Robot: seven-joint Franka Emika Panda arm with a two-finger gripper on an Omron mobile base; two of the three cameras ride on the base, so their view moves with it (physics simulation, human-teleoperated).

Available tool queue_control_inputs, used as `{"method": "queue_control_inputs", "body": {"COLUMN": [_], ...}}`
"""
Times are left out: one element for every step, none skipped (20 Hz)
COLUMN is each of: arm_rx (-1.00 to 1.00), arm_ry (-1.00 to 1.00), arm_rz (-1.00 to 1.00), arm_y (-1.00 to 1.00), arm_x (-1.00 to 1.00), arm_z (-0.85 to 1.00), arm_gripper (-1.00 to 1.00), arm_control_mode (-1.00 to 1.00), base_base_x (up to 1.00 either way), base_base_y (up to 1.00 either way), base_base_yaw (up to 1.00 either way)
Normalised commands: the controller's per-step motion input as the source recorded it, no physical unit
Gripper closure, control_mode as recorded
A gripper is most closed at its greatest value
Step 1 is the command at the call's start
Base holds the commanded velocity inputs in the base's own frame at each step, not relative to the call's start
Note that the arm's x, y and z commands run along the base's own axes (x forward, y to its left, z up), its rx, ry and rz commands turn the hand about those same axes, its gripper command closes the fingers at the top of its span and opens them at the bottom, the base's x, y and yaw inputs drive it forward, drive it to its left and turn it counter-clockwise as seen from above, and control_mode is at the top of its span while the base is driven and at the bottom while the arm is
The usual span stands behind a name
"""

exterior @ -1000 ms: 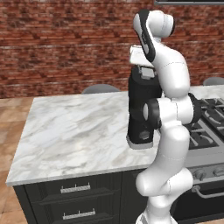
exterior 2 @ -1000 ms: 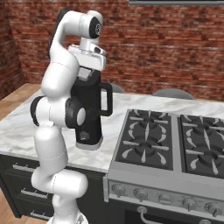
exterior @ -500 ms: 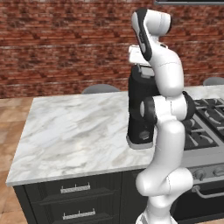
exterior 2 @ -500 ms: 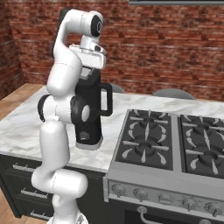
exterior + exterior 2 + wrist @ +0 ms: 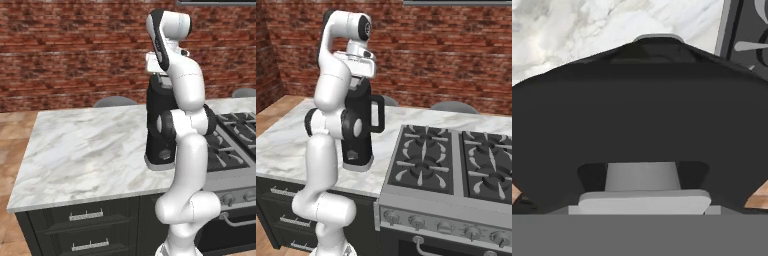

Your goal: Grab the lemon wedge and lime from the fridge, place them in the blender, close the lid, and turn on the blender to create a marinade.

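The tall black blender stands on the marble counter beside the stove, its handle towards the burners. My gripper points straight down onto the top of the jar. In the hand view the black lid lies right under the hand. Its grey centre square sits between my fingers, which are visible. The jaws stand wide, closed on the lid at the jar's mouth. I cannot tell whether the lid is fully seated. The lemon wedge, lime and fridge are out of view.
A gas stove adjoins the counter on the right. Dark drawers run below the counter's front edge. Two grey chair backs rise behind the island, before a brick wall.
The arm's elbow and upper joints have shifted slightly. The hand stays on top of the blender with the jaws at the same width.
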Motion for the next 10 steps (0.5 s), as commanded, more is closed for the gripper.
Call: {"method": "queue_control_inputs", "body": {"arm_rx": [0.00,0.00,-0.04,-0.04,0.00,0.00,0.00,-0.04,-0.04,-0.02], "arm_ry": [0.10,0.12,0.08,0.03,0.01,0.00,0.00,0.00,0.00,0.12], "arm_rz": [0.16,0.18,0.17,0.13,0.00,0.00,0.01,0.03,0.05,0.08], "arm_y": [0.00,0.00,0.00,0.00,0.00,0.00,0.00,0.00,0.00,0.00], "arm_x": [0.00,0.00,0.00,-0.06,0.00,0.00,0.00,0.00,0.00,0.00], "arm_z": [0.15,0.19,0.08,0.00,0.00,0.00,0.00,0.00,0.00,0.00], "arm_gripper": [1.00,1.00,1.00,1.00,1.00,1.00,1.00,1.00,1.00,1.00], "arm_control_mode": [-1.00,-1.00,-1.00,-1.00,-1.00,-1.00,-1.00,-1.00,-1.00,-1.00], "base_base_x": [0.00,0.00,0.00,0.00,0.00,0.00,0.00,0.00,0.00,0.00], "base_base_y": [0.00,0.00,0.00,0.00,0.00,0.00,0.00,0.00,0.00,0.00], "base_base_yaw": [0.00,0.00,0.00,0.00,0.00,0.00,0.00,0.00,0.00,0.00]}}
